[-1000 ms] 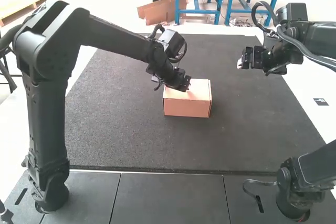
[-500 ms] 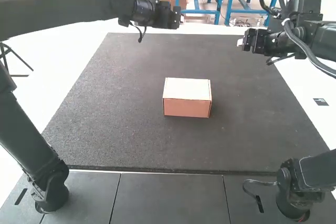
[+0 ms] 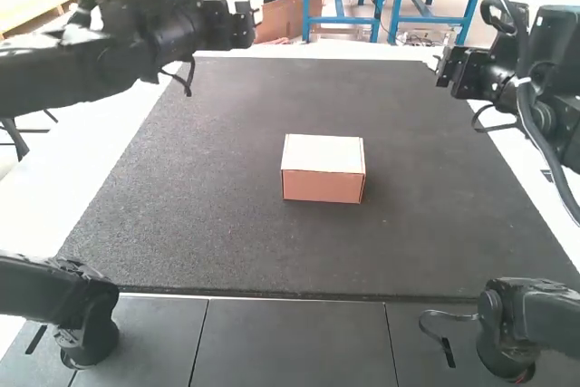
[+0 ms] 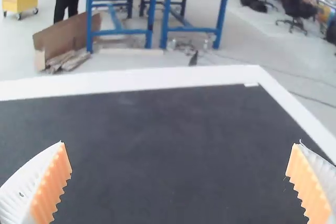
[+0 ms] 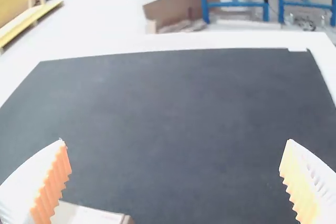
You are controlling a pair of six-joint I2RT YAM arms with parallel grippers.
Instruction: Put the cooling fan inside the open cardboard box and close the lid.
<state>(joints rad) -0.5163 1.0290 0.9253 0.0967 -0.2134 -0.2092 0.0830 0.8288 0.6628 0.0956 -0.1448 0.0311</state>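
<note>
From above, the box (image 3: pixel 323 168) sits lid-shut in the middle of the mat (image 3: pixel 181 188), with the left gripper (image 3: pixel 243 24) and right gripper (image 3: pixel 442 68) high near the mat's far corners, well apart from it. The left wrist view has its fingers (image 4: pixel 50 187) spread wide and empty, and the right wrist view's fingers (image 5: pixel 50 182) are likewise. With the fan presumably inside, the task looks finished, so the next move is only parking the arms.

I count one small brown cardboard box (image 3: pixel 323 168) and one big black rough mat (image 3: pixel 199 206). I have two black robot arms: one left arm (image 3: pixel 82 61) and one right arm (image 3: pixel 544 88). That makes two grippers, the left gripper (image 4: pixel 177 148) and the right gripper (image 5: pixel 174 142). Each has two white ribbed fingers (image 4: pixel 31 195) with orange pads, so four fingers.
</note>
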